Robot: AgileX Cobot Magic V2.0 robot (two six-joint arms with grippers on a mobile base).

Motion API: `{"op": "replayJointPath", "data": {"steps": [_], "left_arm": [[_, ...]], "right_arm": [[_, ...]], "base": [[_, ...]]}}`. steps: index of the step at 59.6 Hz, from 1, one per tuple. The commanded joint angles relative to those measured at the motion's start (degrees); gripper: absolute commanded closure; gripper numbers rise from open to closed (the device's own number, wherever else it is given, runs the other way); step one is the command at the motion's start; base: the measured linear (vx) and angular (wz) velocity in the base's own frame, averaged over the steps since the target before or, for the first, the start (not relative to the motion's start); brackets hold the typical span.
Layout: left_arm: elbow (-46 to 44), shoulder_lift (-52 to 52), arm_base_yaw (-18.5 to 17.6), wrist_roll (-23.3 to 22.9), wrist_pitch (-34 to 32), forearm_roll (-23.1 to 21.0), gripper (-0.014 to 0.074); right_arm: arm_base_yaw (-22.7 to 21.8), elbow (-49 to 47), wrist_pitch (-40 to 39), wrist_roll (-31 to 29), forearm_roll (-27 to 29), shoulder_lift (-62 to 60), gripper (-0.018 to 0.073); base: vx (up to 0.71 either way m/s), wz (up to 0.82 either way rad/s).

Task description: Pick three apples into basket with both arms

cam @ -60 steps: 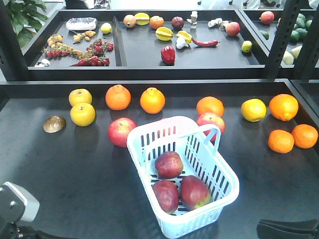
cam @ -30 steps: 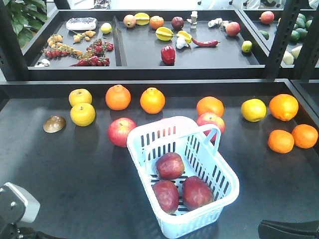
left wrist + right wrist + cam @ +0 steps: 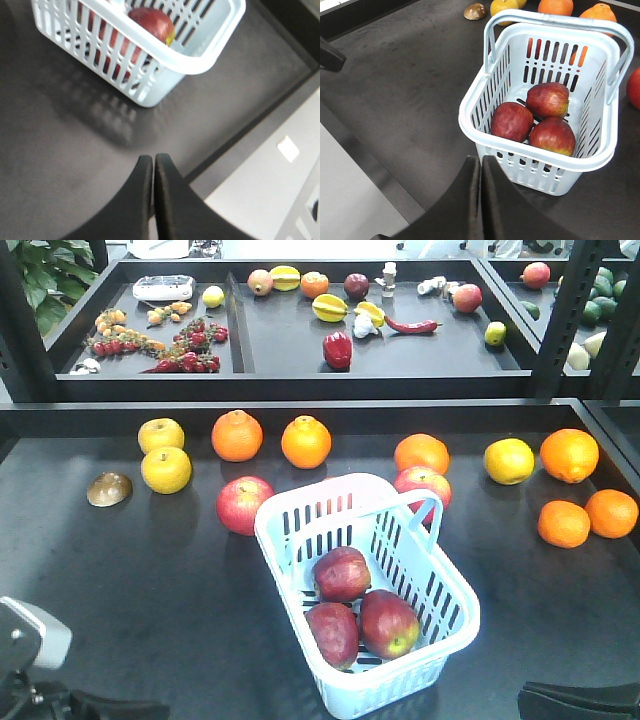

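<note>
We see three apples [image 3: 540, 117] in the basket [image 3: 485, 80] — both claws, left claw [image 3: 153, 160] and right claw [image 3: 481, 161], pressed together, empty — we'd park clear of the rim.

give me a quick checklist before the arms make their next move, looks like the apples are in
1. Three apples in the basket: ok, three dark red ones lie on its floor.
2. Left gripper empty: ok, jaws together, nothing between them.
3. Right gripper empty: ok, jaws together, held near the basket's front wall.
4. Grippers outside the basket: ok, neither reaches over the rim.
5. Basket upright on the table: ok, handle raised.
6. Apples settled: cannot tell; one lay differently half a second ago.
</note>
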Motion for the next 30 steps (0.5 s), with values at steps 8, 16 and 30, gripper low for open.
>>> {"op": "replayJointPath", "data": {"steps": [8, 16, 30], "left_arm": [[0.1, -1.4, -0.3, -10.1, -5.9, 8.1, 0.0602], [6.2, -4.0, -0.2, -26.8, -11.9, 19.5, 0.0602], [18.0, -16.9, -0.2, -39.1, -30.9, 25.2, 0.0602]], "right_arm": [[-0.3, -1.4, -2.2, -0.3, 1.8, 0.4, 0.0565], [-0.3, -1.4, -2.2, -0.3, 1.8, 0.4, 0.0565], [-0.3, -1.4, -2.2, -0.3, 1.8, 0.4, 0.0565]], "base": [[0.0, 0.0], [0.0, 0.0], [0.0, 0.0]]}}
